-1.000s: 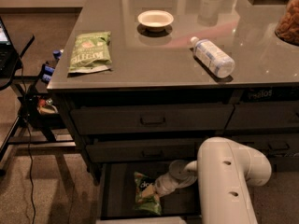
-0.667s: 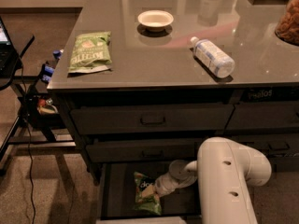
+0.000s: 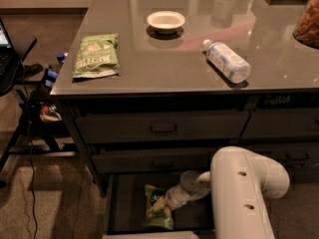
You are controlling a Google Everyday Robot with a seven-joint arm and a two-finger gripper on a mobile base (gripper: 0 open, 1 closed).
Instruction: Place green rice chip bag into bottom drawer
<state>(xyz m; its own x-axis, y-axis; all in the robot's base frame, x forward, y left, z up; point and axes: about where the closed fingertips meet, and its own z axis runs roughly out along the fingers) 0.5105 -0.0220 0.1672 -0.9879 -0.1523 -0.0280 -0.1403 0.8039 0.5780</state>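
From where I stand, the job looks nearly finished. The bottom drawer (image 3: 123, 203) stands open beneath the two thinner drawers. The green rice chip bag (image 3: 158, 215) lies inside it, on the drawer floor toward the front edge. The robot's white arm (image 3: 246, 193) reaches down into the drawer from the right. Its pincer (image 3: 168, 201) sits at the upper end of the bag, touching it or very nearly so. I cannot tell from here whether the pincer grips the bag or is loose from it. Either way, the bag is in the right place. What is left, by my reckoning, is to lift the arm clear of the drawer. Up on the worktop (image 3: 164, 63), an olive-green bag (image 3: 96, 55), a bowl (image 3: 166, 20) and a bottle (image 3: 228, 61) lie well apart from all this.
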